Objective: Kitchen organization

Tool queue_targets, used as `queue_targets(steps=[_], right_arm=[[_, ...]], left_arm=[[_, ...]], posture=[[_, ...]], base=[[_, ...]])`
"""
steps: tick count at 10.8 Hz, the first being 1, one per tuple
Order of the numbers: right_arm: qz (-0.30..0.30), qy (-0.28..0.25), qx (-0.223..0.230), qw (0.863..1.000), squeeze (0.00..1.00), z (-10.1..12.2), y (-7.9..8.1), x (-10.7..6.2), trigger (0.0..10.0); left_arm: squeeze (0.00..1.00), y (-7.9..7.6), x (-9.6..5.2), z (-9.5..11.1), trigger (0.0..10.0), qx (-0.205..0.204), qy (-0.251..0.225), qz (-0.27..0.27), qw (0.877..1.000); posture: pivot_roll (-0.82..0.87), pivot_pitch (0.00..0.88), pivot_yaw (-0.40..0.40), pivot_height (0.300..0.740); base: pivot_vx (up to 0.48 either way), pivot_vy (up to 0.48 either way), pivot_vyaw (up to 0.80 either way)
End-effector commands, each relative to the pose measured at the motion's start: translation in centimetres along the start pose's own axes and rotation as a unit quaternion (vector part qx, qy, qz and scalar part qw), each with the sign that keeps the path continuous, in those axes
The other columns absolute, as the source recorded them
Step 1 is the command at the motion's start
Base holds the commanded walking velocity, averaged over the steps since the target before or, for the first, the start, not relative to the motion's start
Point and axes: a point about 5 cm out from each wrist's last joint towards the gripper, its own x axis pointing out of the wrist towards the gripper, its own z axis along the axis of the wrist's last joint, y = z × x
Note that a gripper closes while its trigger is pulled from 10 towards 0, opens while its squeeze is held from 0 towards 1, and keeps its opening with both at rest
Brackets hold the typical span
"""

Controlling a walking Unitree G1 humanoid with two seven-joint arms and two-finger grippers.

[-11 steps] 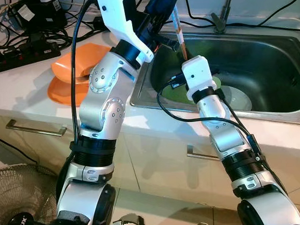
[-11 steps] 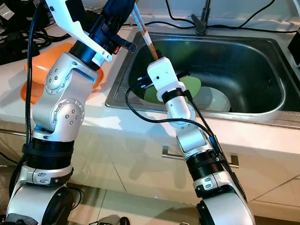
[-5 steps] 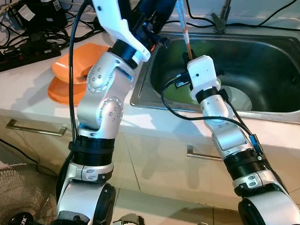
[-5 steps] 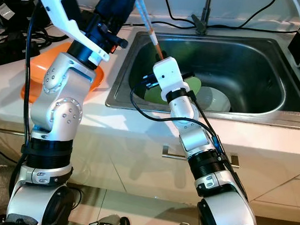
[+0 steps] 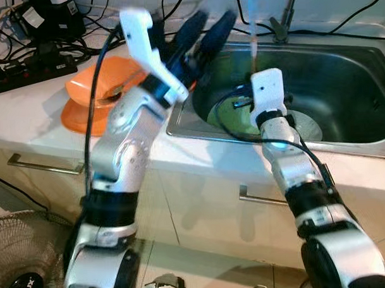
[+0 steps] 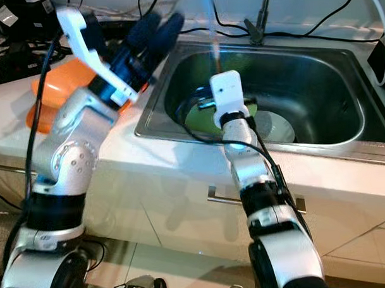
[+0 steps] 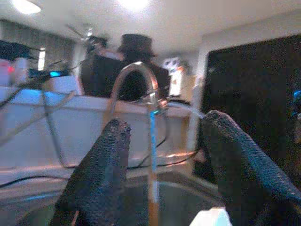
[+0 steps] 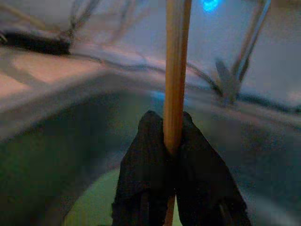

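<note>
The left gripper (image 5: 201, 31) lets go, fingers now apart, leaving the chopsticks (image 8: 175, 70) clamped in the right gripper (image 8: 175, 155) over the sink (image 5: 342, 69).

Counting, kind by kind:

One steel sink (image 5: 342, 69) with one tap (image 5: 288, 17).

Lying in the basin: one green plate (image 5: 233, 117) and one white plate (image 5: 305, 124).

Sitting stacked on the counter: one orange bowl and one orange plate.

One pair of chopsticks (image 8: 176, 70), blurred, so possibly a single stick.

Two drawer handles (image 5: 44, 165).

One fan (image 5: 23, 263) standing on the floor.
</note>
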Motion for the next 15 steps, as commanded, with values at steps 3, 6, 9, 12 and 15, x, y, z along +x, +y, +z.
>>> queue_targets(steps=[3, 6, 9, 12, 15], right_arm=[[-0.025, 0.038, 0.031, 0.998, 0.0, 0.6, -2.8, 1.8, 10.0], [-0.011, 0.145, 0.074, 0.987, 0.0, -1.7, -3.7, 2.1, 10.0], [0.016, 0.223, 0.097, 0.97, 0.0, -3.9, -2.5, 1.3, 10.0], [0.026, 0.252, 0.107, 0.962, 0.0, -4.7, -1.8, 1.0, 10.0], [0.034, 0.251, 0.102, 0.962, 0.0, -4.4, -1.5, 1.1, 10.0]], left_arm=[[0.0, 1.2, -2.9, -4.1, 10.0, 0.035, 0.102, 0.085, 0.99], [0.0, 1.8, -5.3, -6.8, 10.0, 0.067, 0.205, 0.123, 0.969], [0.0, 0.3, -5.4, -8.8, 10.0, 0.078, 0.256, 0.109, 0.957], [0.0, -1.3, -5.8, -10.1, 10.0, 0.052, 0.297, 0.086, 0.949], [0.0, -2.1, -6.6, -11.7, 10.0, 0.046, 0.354, 0.077, 0.931]], posture=[[0.09, 0.02, 0.045, 0.74], [0.1, 0.029, 0.025, 0.74], [0.12, 0.043, 0.009, 0.74], [0.13, 0.05, 0.005, 0.74], [0.13, 0.061, -0.002, 0.74]], base=[[0.0, 0.0, 0.0], [0.0, 0.0, 0.0], [0.0, 0.0, 0.0], [0.0, 0.0, 0.0], [0.0, 0.0, 0.0]])
